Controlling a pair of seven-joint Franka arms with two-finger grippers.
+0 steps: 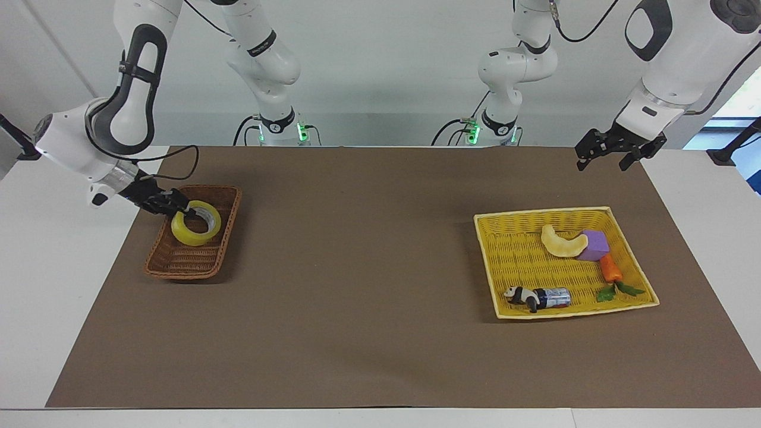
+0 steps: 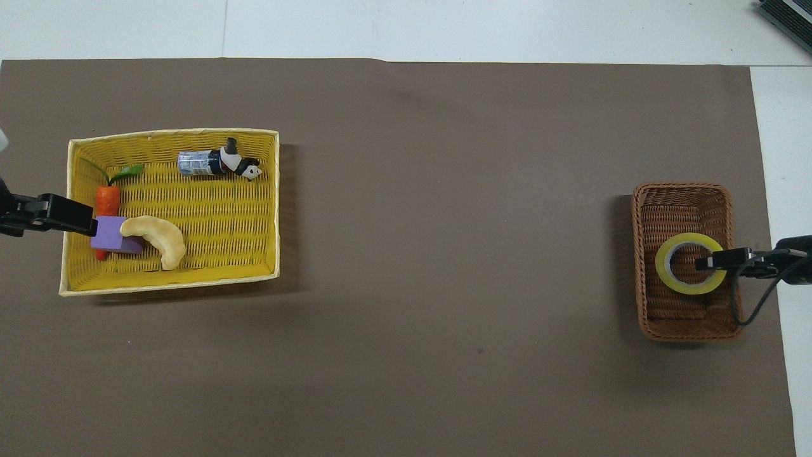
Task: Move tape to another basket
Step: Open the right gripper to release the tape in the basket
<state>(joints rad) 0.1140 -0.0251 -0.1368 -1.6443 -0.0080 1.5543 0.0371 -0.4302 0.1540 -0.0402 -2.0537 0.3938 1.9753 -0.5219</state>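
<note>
the translucent yellow ring-shaped roll of tape (image 1: 195, 222) (image 2: 690, 263) lay in the small narrow brown wicker basket (image 1: 172, 266) (image 2: 672, 320) at the right arm's end of the table, in the half nearer the robots. the ring was tilted, its hole facing up and slightly away from the robots; a ring has no long axis to name. the right gripper (image 1: 185, 208) (image 2: 705, 263) sat at the roll's rim, one fingertip inside the hole; whether it clamped the rim or had let go i could not tell. the left gripper (image 1: 605, 159) (image 2: 81, 219) waited with fingers spread, empty, over the edge of the flat bright-yellow woven tray (image 1: 505, 261) (image 2: 209, 254). no writing was readable on the tape.
</note>
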